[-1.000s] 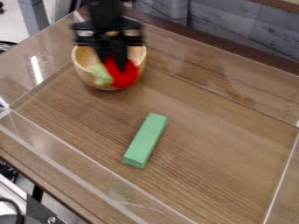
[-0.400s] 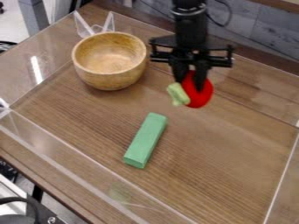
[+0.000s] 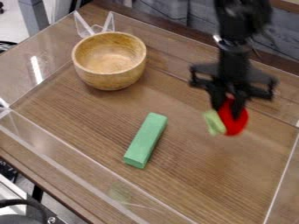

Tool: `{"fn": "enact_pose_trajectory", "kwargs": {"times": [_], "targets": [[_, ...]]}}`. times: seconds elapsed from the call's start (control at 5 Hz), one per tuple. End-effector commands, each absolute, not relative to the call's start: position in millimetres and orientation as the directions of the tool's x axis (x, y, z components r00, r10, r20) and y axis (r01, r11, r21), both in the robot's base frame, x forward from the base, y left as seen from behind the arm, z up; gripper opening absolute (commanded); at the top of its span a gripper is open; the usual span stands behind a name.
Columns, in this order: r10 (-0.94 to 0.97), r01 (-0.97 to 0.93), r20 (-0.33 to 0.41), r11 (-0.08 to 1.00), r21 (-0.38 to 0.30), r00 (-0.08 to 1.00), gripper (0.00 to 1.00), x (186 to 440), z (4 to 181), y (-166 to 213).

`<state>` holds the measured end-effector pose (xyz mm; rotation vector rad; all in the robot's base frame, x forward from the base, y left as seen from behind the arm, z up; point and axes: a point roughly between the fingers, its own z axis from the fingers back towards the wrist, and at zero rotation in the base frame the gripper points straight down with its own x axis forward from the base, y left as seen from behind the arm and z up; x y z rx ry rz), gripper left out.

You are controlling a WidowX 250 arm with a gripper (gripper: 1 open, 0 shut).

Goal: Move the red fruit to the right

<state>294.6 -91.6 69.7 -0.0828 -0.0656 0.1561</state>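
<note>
camera | I see gripper (image 3: 235, 112) clamped on the red fruit (image 3: 236, 121) — right of green block (image 3: 146, 139) | wooden bowl (image 3: 110, 60) far left

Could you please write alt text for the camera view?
A robot pincer, pointing down, holds a red fruit at the right of a wooden table. A green block lies mid-table; a wooden bowl sits back left.

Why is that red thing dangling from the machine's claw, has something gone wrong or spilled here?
Nothing stands out. The gripper is shut on the red fruit, carrying it on the right side of the table. The wooden bowl sits upright and empty at the back left, and the green block lies flat near the middle. Nothing looks spilled or broken.
</note>
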Motion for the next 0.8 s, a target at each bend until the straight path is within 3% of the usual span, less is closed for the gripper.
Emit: {"fn": "enact_pose_trajectory", "kwargs": {"times": [0.0, 0.2, 0.6], "targets": [[0.177, -0.164, 0.141, 0.981, -0.099, 0.974, 0.0, 309.7, 64.7, -89.5], [0.196, -0.183, 0.15, 0.978, -0.098, 0.969, 0.0, 317.5, 51.2, -80.2], [0.1, -0.085, 0.16, 0.992, -0.096, 0.982, 0.0, 315.9, 42.3, -75.6]]}}
